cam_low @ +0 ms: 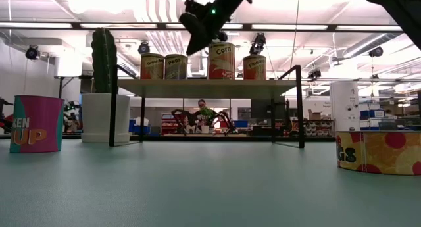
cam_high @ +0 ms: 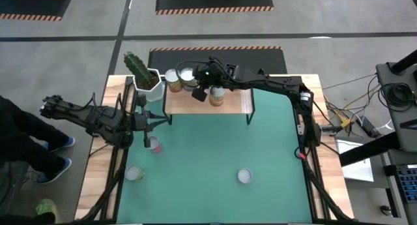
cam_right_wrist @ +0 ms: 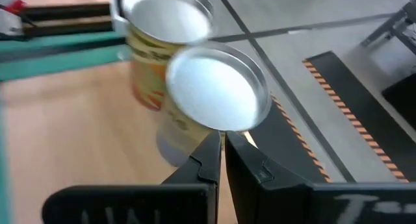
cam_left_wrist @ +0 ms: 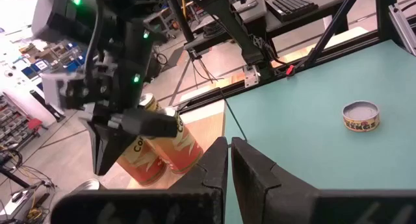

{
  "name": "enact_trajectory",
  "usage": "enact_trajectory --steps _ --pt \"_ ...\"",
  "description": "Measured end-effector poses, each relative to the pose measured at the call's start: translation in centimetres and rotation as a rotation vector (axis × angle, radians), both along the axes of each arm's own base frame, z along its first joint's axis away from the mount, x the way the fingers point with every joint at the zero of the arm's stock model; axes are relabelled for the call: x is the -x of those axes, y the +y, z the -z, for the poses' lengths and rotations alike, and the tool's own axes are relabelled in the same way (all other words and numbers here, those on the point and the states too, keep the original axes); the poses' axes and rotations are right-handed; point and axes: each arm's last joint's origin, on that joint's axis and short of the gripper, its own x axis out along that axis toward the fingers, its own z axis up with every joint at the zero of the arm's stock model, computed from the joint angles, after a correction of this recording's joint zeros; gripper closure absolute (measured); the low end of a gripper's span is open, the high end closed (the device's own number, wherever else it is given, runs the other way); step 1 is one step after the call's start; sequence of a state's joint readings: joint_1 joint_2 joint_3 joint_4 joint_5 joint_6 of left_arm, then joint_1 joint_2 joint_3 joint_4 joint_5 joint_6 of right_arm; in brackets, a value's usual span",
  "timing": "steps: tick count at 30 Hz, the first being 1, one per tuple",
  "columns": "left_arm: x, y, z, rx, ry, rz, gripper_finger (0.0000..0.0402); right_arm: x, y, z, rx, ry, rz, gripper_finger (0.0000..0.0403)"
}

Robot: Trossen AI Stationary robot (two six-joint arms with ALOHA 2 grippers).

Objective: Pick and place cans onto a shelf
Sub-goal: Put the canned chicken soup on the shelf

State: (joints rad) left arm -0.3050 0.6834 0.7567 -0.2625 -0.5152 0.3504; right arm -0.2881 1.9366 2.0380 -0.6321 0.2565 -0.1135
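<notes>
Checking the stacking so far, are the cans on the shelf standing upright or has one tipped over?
Upright. In the low view the cans stand on their bases in a row on the shelf, labels vertical, none leaning.

Right tool (cam_high: 199,92) reaches far across, fingers together and empty; left tool (cam_high: 168,120) waits closed too.

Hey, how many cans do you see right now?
8. Five cans stand on the shelf. Three sit on the mat: a pink can and two farther from the shelf. The right arm may hide more.
</notes>
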Motion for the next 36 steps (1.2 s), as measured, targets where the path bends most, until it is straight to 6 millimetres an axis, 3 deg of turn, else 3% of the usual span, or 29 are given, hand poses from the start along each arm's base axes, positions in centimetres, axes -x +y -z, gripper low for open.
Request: enact_trajectory --steps 7,12,20,25,31,36 --pt "-0.3 -0.1 0.2 -0.004 0.013 0.000 0.0398 1.3 4.9 -3.1 -0.022 -0.039 -0.094 0.0390" --pt "-0.5 -0.2 0.3 -0.007 0.023 0.000 0.0398 2.2 9.6 -3.1 -0.155 0.025 -0.241 0.0390" --pt "-0.5 -0.1 0.3 0.009 0.017 -0.003 0.0398 2.4 17.8 1.5 -0.263 0.198 -0.387 0.0390" --pt "-0.5 -0.1 0.3 0.031 0.013 -0.007 0.0398 3.7 21.9 4.7 -0.321 0.303 -0.410 0.0390" --pt "-0.5 -0.2 0.3 0.098 -0.002 -0.018 0.0398 6.1 24.6 7.2 -0.333 0.376 -0.434 0.0390" --pt "-0.5 -0.2 0.4 0.251 -0.030 -0.047 0.0398 8.3 24.8 7.8 -0.280 0.283 -0.484 0.0390"
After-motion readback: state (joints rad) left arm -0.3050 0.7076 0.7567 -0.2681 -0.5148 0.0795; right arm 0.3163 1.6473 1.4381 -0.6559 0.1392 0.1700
